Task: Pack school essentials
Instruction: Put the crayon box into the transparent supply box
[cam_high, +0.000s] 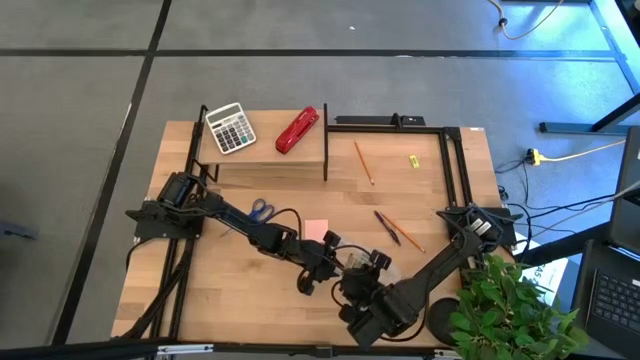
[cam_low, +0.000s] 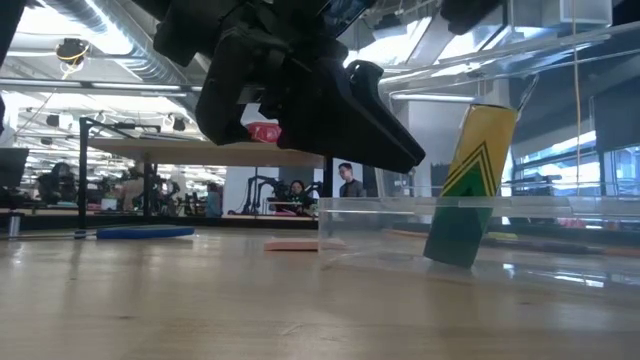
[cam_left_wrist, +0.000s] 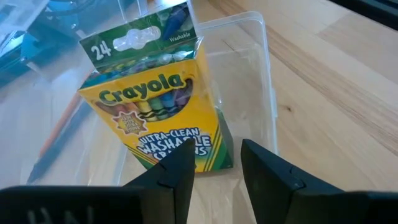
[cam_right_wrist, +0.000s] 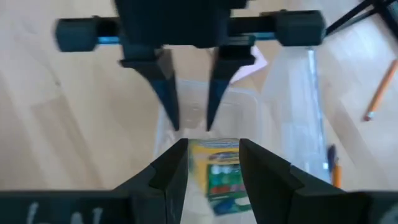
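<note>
Crayon box (cam_left_wrist: 163, 102) stands tilted in the clear bin (cam_left_wrist: 264, 74); left end effector (cam_left_wrist: 214, 168) and right end effector (cam_right_wrist: 211, 163) both released above. Next up, I reckon: fetching the pencils (cam_high: 363, 161).

Clear box (cam_left_wrist: 261, 74) near the surface's front edge: crayon box (cam_left_wrist: 158, 102) stands tilted inside, filling one end. Left gripper (cam_left_wrist: 214, 171) and right gripper (cam_right_wrist: 211, 165), both with parted fingers, face each other over it, crowding access from above. Bare surface (cam_high: 200, 290) lies toward the front left corner.

Crayon box (cam_left_wrist: 158, 106) (24 count) tilted in clear bin (cam_left_wrist: 264, 74)
</note>
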